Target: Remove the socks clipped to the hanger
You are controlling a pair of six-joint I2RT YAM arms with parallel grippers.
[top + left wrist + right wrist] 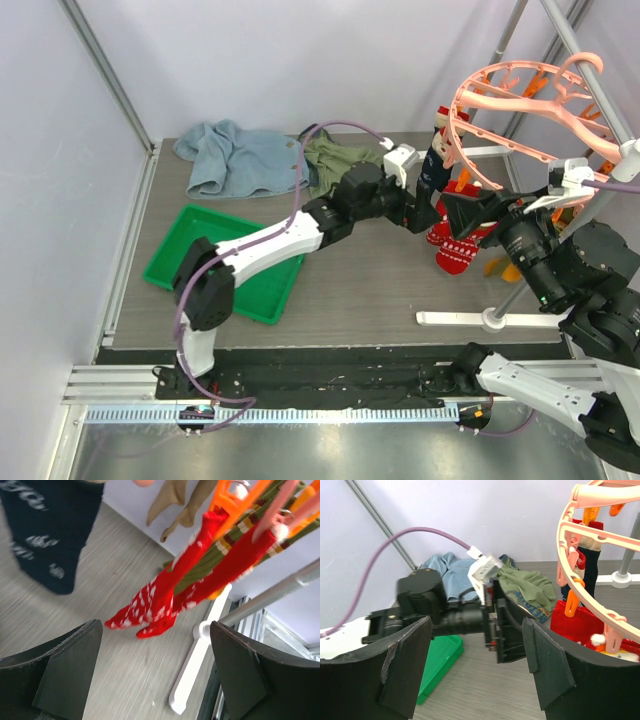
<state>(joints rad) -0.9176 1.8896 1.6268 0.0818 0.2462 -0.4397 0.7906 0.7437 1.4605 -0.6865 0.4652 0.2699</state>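
**A:** How do the grippers stand?

**B:** The left gripper (156, 645) has its fingers spread wide with nothing between them. The right gripper (477, 645) is the same, wide apart and bare, facing the left arm's wrist.

**A:** And outward from the left one?

**B:** In its wrist view the red socks (160, 600) hang just beyond the gap, toward 12 to 1 o'clock, with their tops pinched in orange clips (230, 510). The navy sock (45, 530) hangs at 10 o'clock. The tan socks (175, 505) are at 12, farther back.

**A:** The hanger?

**B:** From the top view the hanger (510, 95) sits at 2 o'clock. Its hook is over the grey rack pole (566, 30), and the socks dangle below it above the counter (380, 290).

**A:** So how much is done?

**B:** Little or nothing, I judge. Every sock I can see hangs from the hanger. None shows in the green tray (225, 265) at 8 o'clock or loose on the counter. The only cloth lying there is the blue garment (235, 155) and the olive garment (335, 160), around 11 to 12 o'clock. All the unclipping looks to be ahead, and the red pair is nearest. I cannot tell how many clips hang bare.
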